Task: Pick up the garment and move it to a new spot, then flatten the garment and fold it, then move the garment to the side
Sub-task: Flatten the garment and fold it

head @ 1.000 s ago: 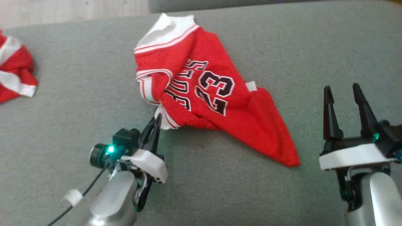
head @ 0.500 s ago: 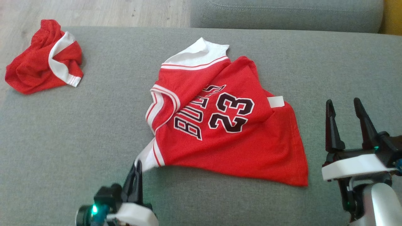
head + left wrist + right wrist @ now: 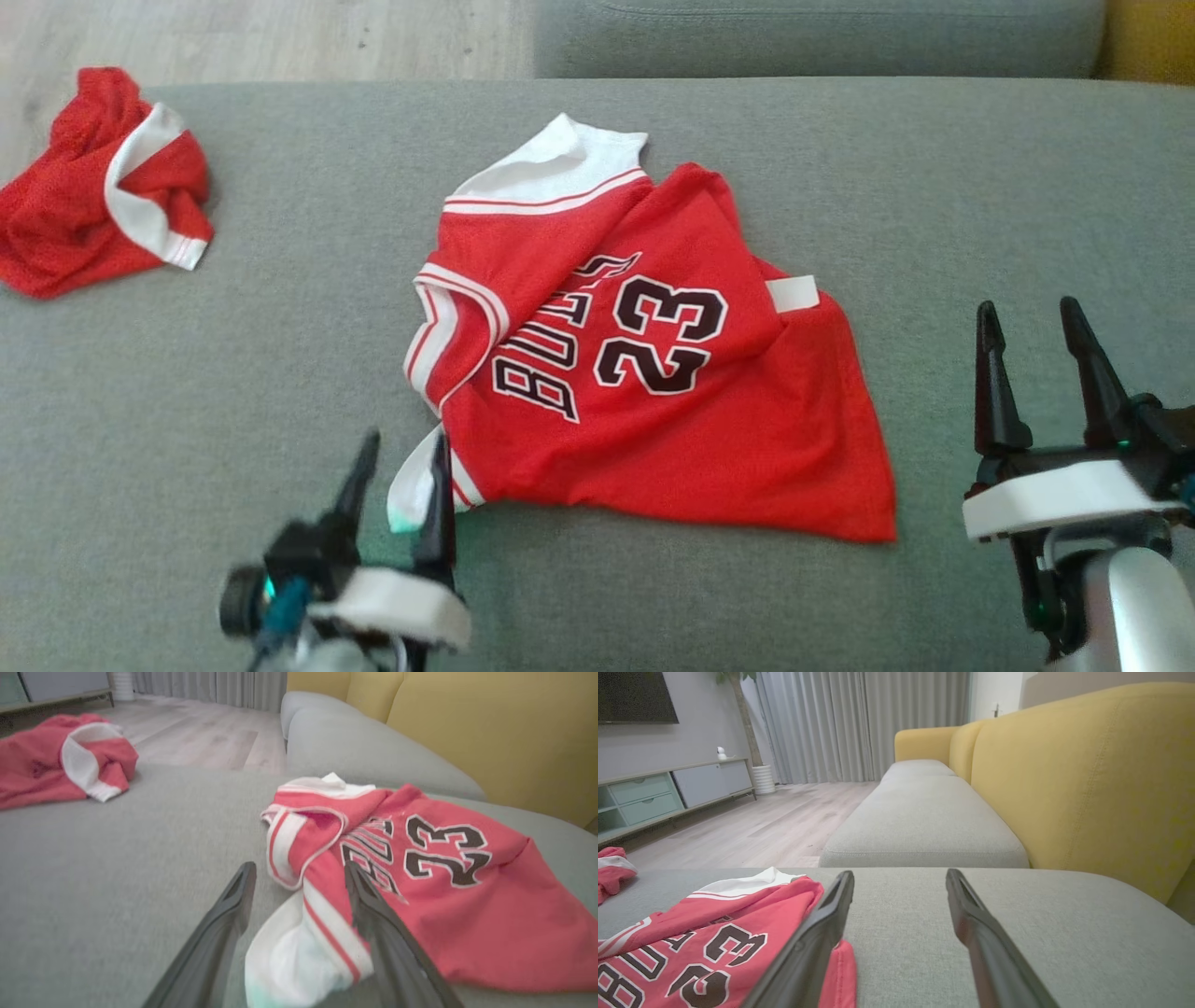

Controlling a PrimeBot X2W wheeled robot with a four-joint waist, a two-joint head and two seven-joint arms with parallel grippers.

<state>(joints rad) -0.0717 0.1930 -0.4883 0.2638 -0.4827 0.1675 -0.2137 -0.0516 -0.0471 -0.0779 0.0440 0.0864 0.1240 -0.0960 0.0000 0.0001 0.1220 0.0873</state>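
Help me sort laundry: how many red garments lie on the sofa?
2. The number 23 jersey lies in the middle; a crumpled red garment sits far left in the head view.

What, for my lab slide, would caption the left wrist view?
Left gripper, open, straddles the white-trimmed corner of a red 23 jersey on the grey cushion; another red garment lies beyond.

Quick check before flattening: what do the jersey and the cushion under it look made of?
The jersey looks like thin matte synthetic knit, possibly mesh; it lies in soft folds and creases. The cushion looks like grey woven upholstery fabric, matte, with a fine grainy weave showing.
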